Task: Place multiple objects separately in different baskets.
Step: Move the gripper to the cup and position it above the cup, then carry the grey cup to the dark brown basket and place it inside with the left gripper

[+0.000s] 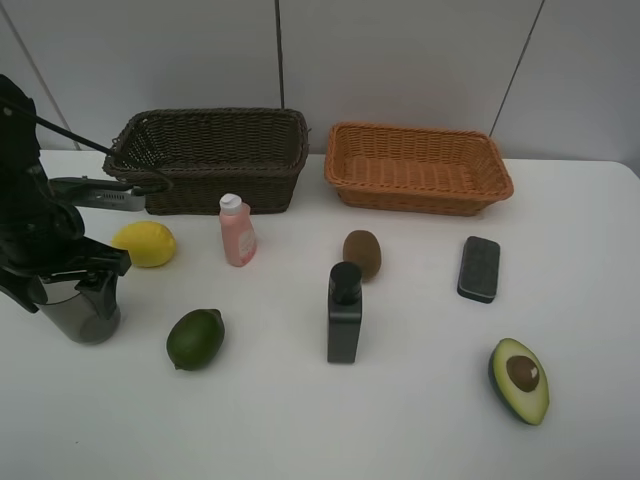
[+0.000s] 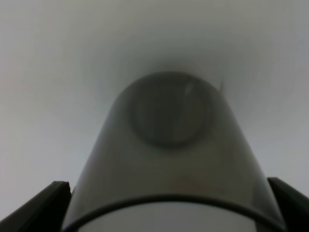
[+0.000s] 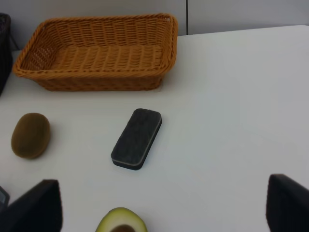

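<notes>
My left gripper (image 1: 80, 292) is shut on the grey translucent cup (image 1: 90, 315), which stands on the table at the far left. In the left wrist view the cup (image 2: 169, 145) fills the space between both fingers. My right gripper (image 3: 164, 193) is open and empty above the table, out of the high view. A lemon (image 1: 145, 244), lime (image 1: 195, 339), pink bottle (image 1: 237, 230), black square bottle (image 1: 344, 313), kiwi (image 1: 362, 253), dark pad (image 1: 479, 268) and halved avocado (image 1: 520, 380) lie on the table. The dark brown basket (image 1: 210, 190) and the orange-tan basket (image 1: 415, 195) stand at the back, both empty.
The right wrist view shows the orange-tan basket (image 3: 91, 82), the kiwi (image 3: 30, 135), the pad (image 3: 136, 138) and the top of the avocado (image 3: 120, 221). The white table (image 1: 420, 430) ends at a grey wall behind the baskets.
</notes>
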Robot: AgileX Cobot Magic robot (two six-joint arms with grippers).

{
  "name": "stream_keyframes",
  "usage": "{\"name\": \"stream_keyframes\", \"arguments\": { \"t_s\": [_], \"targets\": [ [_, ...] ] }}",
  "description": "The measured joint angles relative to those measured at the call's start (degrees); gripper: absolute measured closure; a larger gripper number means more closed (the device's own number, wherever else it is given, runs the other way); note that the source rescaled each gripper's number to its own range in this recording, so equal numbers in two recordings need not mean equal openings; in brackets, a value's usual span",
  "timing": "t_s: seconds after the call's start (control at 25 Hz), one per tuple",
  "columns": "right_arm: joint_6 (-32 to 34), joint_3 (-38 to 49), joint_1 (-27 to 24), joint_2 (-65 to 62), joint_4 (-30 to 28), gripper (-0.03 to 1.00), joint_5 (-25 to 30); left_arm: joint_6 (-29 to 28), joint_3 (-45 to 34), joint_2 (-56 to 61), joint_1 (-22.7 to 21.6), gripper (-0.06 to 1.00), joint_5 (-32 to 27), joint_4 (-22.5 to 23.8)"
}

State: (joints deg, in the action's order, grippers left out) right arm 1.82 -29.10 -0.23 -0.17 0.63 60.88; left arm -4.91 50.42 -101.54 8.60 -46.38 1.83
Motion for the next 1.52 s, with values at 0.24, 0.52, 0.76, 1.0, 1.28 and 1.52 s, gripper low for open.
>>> {"name": "stream_keyframes", "arguments": {
  "t_s": [0.24,0.52,0.76,1.0,1.28,1.52],
  "targets": [
    [0.0,0.0,0.0,0.0,0.0,-0.03,0.0,-0.9,0.0,-0.1,0.0,0.00,0.4,0.0],
    [0.0,0.0,0.0,0.0,0.0,-0.03,0.0,-2.6,0.0,-0.1,0.0,0.18,-2.9,-0.1],
    [0.0,0.0,0.0,0.0,0.0,-0.03,0.0,-3.0,5.4,2.8,0.0,0.18,-12.5,-1.8],
    [0.0,0.0,0.0,0.0,0.0,-0.03,0.0,-3.0,21.0,4.4,0.0,0.18,-19.7,-3.3],
    [0.0,0.0,0.0,0.0,0.0,-0.03,0.0,-3.0,43.3,-4.6,0.0,0.18,-20.7,-5.8],
    [0.0,0.0,0.0,0.0,0.0,-0.03,0.0,-1.5,62.8,-18.4,0.0,0.18,-22.1,-4.5]
  ]
}}
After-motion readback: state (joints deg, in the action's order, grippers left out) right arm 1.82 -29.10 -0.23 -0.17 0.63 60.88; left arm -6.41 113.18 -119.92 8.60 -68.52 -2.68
